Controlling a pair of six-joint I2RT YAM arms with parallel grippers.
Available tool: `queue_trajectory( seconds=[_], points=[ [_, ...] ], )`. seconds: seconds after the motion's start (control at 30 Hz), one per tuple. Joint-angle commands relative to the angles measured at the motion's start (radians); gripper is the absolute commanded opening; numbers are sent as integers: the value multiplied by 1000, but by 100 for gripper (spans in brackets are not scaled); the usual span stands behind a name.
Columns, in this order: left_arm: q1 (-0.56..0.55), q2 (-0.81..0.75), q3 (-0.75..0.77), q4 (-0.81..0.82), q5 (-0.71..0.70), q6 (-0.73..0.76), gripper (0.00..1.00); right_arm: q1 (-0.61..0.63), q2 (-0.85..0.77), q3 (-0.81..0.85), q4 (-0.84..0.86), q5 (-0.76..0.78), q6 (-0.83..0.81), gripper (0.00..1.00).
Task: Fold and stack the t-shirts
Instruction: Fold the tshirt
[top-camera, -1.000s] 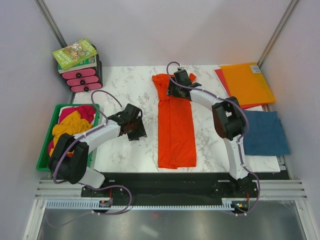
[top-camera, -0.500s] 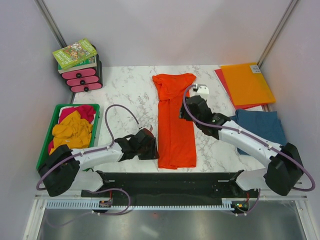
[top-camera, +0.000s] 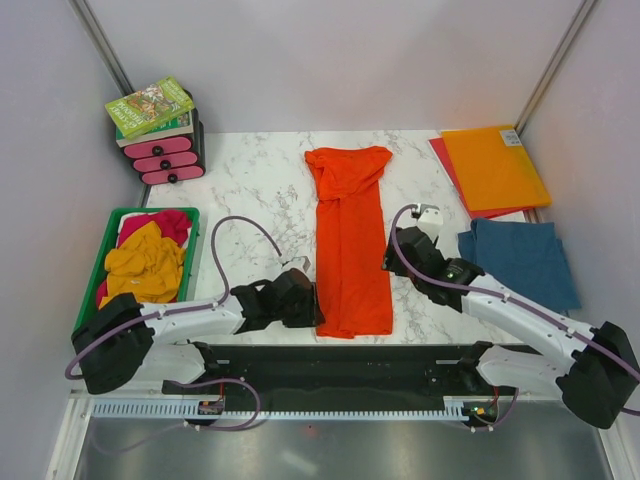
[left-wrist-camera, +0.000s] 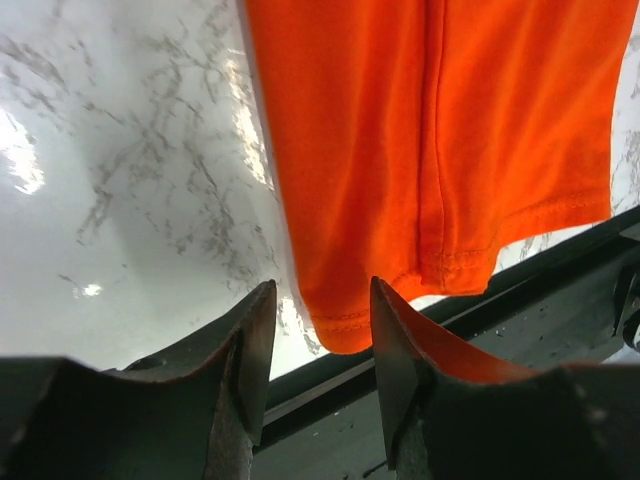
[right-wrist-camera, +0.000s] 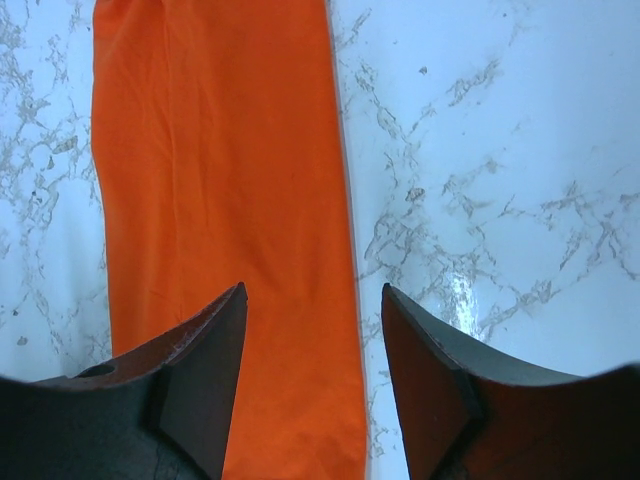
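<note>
A white marble-patterned worktop (top-camera: 250, 190) stood enclosed by plain pale walls (top-camera: 330, 60) on three sides, slanting metal posts (top-camera: 100, 45) rising from its far corners, a black rail (top-camera: 340, 358) along its near edge, a brushed-metal surface (top-camera: 330, 445) beyond that, and bright glare patches on the marble.

I hold both arms low and reaching inward: left arm (top-camera: 190, 315) stretched rightward, left gripper (left-wrist-camera: 320, 300) with fingers parted; right arm (top-camera: 520, 310) angled leftward, elbow far out, right gripper (right-wrist-camera: 312, 300) likewise parted.

Right claw (right-wrist-camera: 312, 295) spread, orange t-shirt (right-wrist-camera: 220, 200) edge below, marble table (right-wrist-camera: 500, 150)
</note>
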Motion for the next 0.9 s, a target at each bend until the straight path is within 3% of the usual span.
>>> queue_trajectory(
  seconds=[0.0,0.27,0.37,0.5,0.6,0.87],
  points=[
    [-58,22,-12,38,-32,-73,49,12,-63,-57,-34,25,56,63],
    [-104,60,-18,28,-41,-103,43,21,-132,-122,-54,29,102,63],
    [-102,60,-18,17,-51,-106,34,27,-146,-134,-64,25,118,63],
    [-104,33,-26,0,-64,-112,12,45,-163,-157,-104,4,147,62],
    [-102,8,-35,-14,-87,-116,2,79,-193,-206,-113,-31,194,63],
    [-102,13,-41,-26,-100,-125,2,257,-236,-324,-146,-39,369,64]
  ],
)
